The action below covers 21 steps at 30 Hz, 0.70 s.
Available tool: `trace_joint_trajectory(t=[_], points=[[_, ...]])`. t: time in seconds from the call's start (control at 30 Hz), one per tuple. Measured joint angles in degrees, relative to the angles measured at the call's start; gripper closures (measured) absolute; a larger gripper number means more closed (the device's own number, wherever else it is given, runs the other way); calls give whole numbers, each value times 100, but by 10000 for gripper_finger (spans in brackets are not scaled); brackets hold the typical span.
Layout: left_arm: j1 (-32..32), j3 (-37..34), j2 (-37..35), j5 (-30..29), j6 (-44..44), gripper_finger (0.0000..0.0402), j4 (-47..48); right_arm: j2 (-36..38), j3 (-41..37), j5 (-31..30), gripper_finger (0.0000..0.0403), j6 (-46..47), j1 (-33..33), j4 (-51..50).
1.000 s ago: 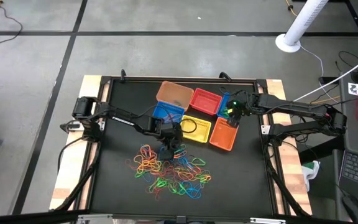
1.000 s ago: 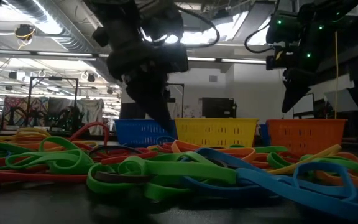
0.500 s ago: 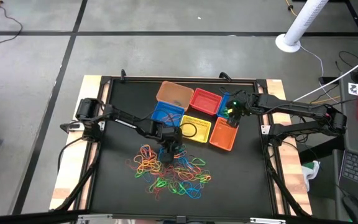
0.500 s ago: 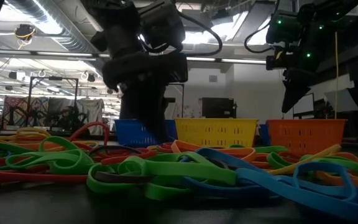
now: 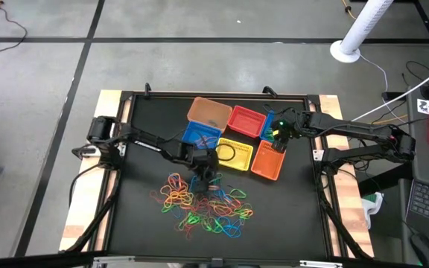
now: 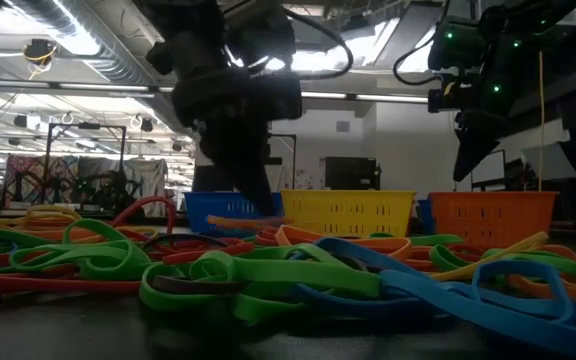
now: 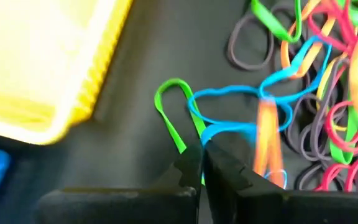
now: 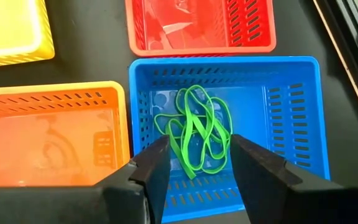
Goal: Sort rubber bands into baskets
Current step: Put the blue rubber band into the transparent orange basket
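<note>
High view first: I see the left gripper (image 5: pixel 205 176) down at the far edge of the heap of rubber bands (image 5: pixel 203 205), which sprawls over the near half of the black worktop (image 5: pixel 136 216), just in front of the yellow basket (image 5: pixel 234 154). Through the left wrist camera its fingers (image 7: pixel 191 171) are pressed together, and an orange band (image 7: pixel 265 140) runs down beside them, but I cannot tell whether it is pinched; a green band (image 7: pixel 169 115) and a blue band (image 7: pixel 229 112) lie right at the tips. The low view shows an orange strip (image 6: pixel 243 222) level with those tips, above the pile. My right gripper (image 5: pixel 279 135) hangs over the baskets by the worktop's far right part, fingers (image 8: pixel 157 165) spread apart with nothing between them, directly above a blue basket (image 8: pixel 291 112) that holds a bunch of green bands (image 8: pixel 194 134). Beside it sit an orange basket (image 8: pixel 48 137) and a red basket (image 8: pixel 197 25)
</note>
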<state>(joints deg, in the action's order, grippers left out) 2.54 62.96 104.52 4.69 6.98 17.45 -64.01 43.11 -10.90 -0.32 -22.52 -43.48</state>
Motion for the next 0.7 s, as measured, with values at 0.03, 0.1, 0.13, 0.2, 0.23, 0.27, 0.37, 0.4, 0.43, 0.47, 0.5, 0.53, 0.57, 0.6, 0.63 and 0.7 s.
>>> trace_joint_trajectory(t=[0.03, 0.1, 0.13, 0.2, 0.23, 0.27, 0.37, 0.4, 0.43, 0.47, 0.5, 0.53, 0.57, 0.6, 0.63, 0.7], points=[[-36, 0, -54, 0, -50, 395, 6, 0, 0, -1, 235, 0, 0, -1], [-119, 0, -221, 2, -100, 398, 23, 0, 0, 0, 235, 0, 0, -4], [-174, 1, -315, 4, -100, 397, 24, 0, 0, 0, 235, 0, 0, -4], [-294, 2, -505, 4, -129, 396, 84, 0, 0, -2, 235, -5, 0, -2], [-357, 2, -616, 5, -180, 397, 140, 0, 0, -17, 235, -23, 0, 3], [-431, 2, -713, 27, -256, 398, 211, 0, 0, -69, 235, -51, 0, 13], [-691, 2, -1096, 160, -476, 398, 517, 0, 0, -378, 235, -374, 0, 17], [-794, 4, -1246, 187, -622, 398, 611, 0, 0, -503, 235, -486, 0, 20], [-914, 7, -1391, 196, -811, 398, 741, 0, 0, -618, 235, -590, 0, 23], [-1060, 7, -1553, 199, -1023, 399, 881, 0, 0, -736, 235, -650, 0, 37], [-1217, 7, -1702, 199, -1232, 399, 980, 0, 0, -837, 235, -707, 0, 74], [-1412, 7, -1862, 201, -1427, 399, 1036, 0, 0, -916, 235, -728, 0, 121], [-1623, 7, -2015, 199, -1601, 398, 1101, 0, -2, -968, 235, -728, 0, 196], [-1844, 7, -2162, 197, -1730, 398, 1123, 0, -2, -1011, 235, -721, 0, 330], [-2073, 7, -2300, 195, -1803, 398, 1113, 0, 0, -1050, 235, -709, 0, 519], [-2519, 10, -2513, 195, -1856, 399, 1059, 0, -2, -1181, 235, -699, 0, 966]])
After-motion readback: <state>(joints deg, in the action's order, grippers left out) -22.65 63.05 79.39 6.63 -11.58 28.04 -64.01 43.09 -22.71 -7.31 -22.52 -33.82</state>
